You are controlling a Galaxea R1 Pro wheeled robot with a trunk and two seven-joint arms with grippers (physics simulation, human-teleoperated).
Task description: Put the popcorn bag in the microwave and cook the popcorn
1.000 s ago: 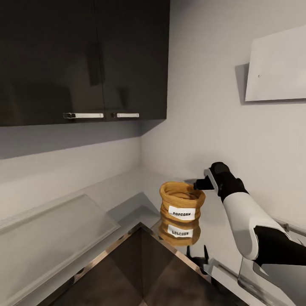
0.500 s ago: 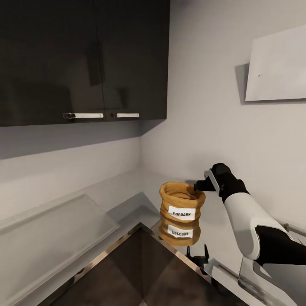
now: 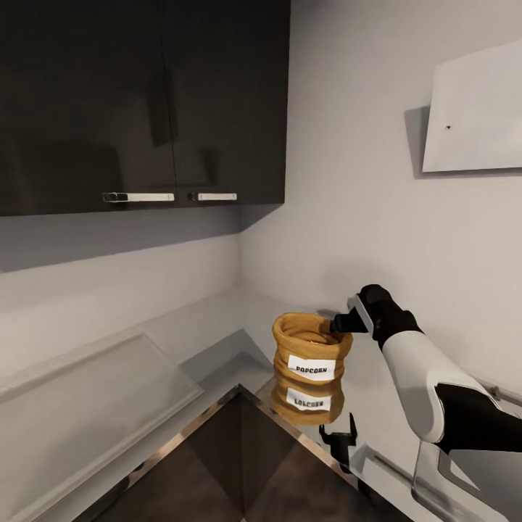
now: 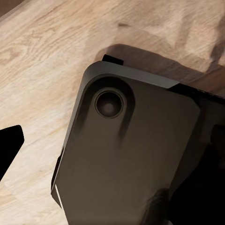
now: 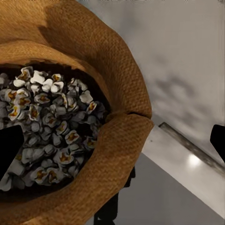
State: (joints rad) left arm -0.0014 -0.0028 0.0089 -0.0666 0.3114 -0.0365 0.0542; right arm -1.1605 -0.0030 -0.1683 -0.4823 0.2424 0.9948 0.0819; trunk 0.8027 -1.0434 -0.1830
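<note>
Right gripper (image 3: 339,324) spreading wide over the rolled rim of the coarse-woven tan popcorn bag (image 3: 310,348), gripping nothing, bumpy white popcorn (image 5: 51,126) heaping inside, bag sitting on the glossy grey countertop (image 3: 217,333)

Soft, even kitchen light, renders crisp throughout

The glossy tabletop (image 3: 217,341) mirrors the popcorn bag (image 3: 310,355); the dark cabinets (image 3: 145,101) show a faint sheen, a soft shadow sits beneath them, and the bag's inside is dim.

The right arm (image 3: 424,377), white with black joints, reaches forward and left from the lower right. Its dark gripper (image 3: 339,323) is at the rim of a bag, fingers spread wide apart, one finger (image 5: 8,150) inside.
</note>
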